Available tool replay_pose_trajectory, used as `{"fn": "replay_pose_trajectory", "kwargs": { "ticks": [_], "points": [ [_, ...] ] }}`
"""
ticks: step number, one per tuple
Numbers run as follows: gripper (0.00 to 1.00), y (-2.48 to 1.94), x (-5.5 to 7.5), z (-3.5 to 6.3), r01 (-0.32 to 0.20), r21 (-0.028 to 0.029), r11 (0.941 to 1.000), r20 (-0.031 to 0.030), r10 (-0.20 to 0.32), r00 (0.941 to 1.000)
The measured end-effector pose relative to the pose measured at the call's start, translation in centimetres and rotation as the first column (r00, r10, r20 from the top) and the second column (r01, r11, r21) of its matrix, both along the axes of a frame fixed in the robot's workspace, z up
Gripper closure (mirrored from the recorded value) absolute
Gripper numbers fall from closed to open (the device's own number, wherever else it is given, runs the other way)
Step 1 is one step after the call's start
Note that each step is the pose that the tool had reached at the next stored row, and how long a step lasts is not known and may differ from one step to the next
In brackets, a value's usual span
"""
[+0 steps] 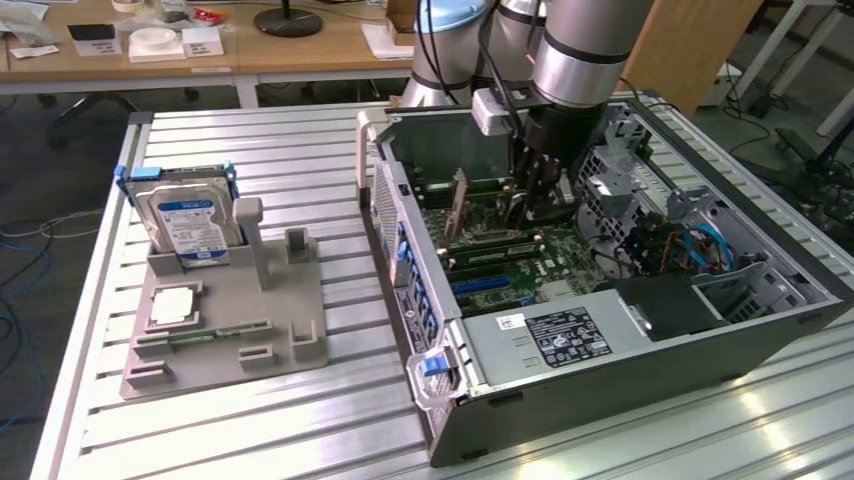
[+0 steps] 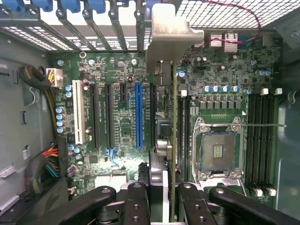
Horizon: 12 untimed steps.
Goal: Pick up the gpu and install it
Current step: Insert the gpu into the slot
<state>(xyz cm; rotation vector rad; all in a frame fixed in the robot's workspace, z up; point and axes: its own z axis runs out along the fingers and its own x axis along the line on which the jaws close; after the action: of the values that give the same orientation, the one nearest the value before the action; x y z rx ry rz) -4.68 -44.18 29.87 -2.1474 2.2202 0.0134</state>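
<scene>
Inside the open grey computer case (image 1: 587, 330), the arm's black gripper (image 2: 164, 197) pinches the thin dark gpu card with silvery metal bracket (image 2: 169, 70) edge-on above the green motherboard (image 2: 122, 122), lifted but apparently not yet seated in a slot.

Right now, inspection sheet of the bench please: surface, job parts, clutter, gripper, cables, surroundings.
Surface: ribbed metal table, holding a grey fixture tray and an open PC case.
Job's things: gpu held on edge above the motherboard, its metal bracket toward the case's rear grille; not seated.
Clutter: hard drive standing in the tray, small square chip lying flat in front of it.
Grippers: gripper inside the case, shut on the gpu.
Cables: blue cables by the drive bay; a coloured wire bundle at the board's edge.
Surroundings: wooden desks with small boxes behind the table.
</scene>
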Motion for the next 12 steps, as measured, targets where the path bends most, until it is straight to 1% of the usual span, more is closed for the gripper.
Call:
{"fn": "replay_pose_trajectory", "kwargs": {
  "ticks": [6,10,12],
  "points": [
    [0.72,-0.54,-0.02,-0.12,0.000,-0.0002,1.0000,-0.0004,0.000,1.0000],
    [0.72,-0.67,-0.04,-0.18,0.000,-0.0032,1.0000,-0.0004,0.000,1.0000],
    [0.72,-0.91,-0.04,-0.22,0.000,-0.0040,1.0000,-0.0004,0.000,1.0000]
  ]
}}
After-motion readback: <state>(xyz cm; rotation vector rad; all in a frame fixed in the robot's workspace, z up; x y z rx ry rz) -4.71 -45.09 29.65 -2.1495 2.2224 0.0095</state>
